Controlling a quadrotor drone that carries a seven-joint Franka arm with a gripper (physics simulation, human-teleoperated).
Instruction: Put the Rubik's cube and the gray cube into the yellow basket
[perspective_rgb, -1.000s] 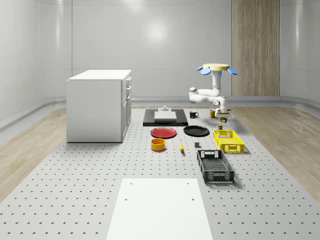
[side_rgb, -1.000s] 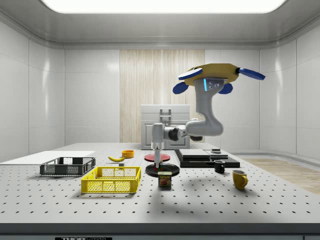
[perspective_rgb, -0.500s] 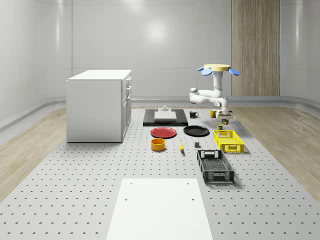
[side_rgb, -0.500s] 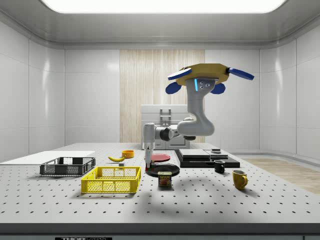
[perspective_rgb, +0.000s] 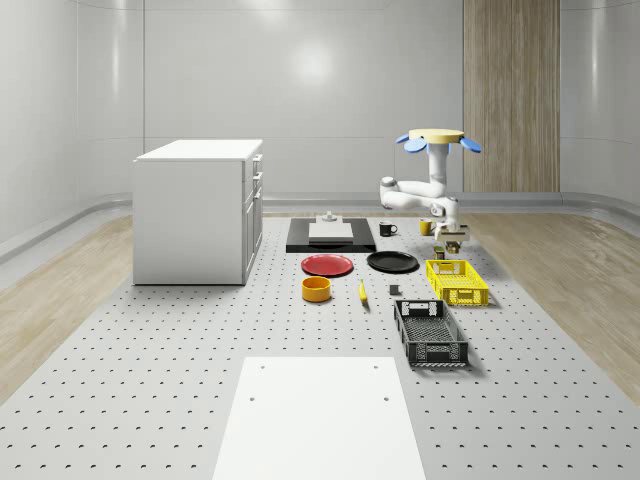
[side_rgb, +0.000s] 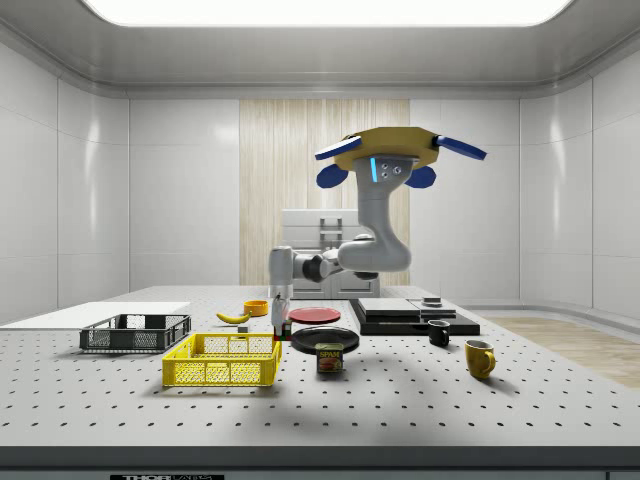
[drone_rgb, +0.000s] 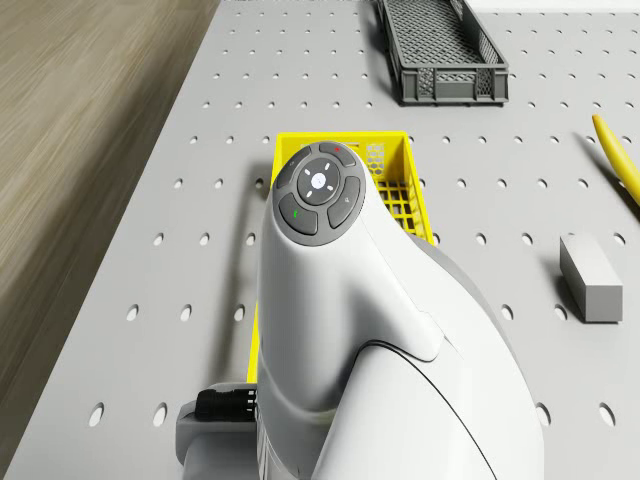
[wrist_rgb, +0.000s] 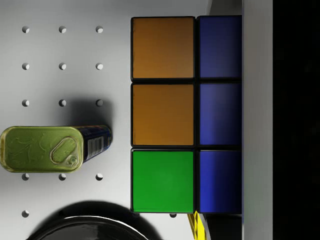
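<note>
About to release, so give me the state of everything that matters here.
gripper: shut on Rubik's cube, at yellow basket edge.
Rubik's cube: held off the table.
gray cube: lying on table, outside the basket.
yellow basket: upright, nothing seen inside.
drone: hovering over the table.

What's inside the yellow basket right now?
The whole-scene view shows no objects in the yellow basket. In the drone view the arm covers most of its floor. The hovering drone's hand holds the Rubik's cube by its end.
</note>
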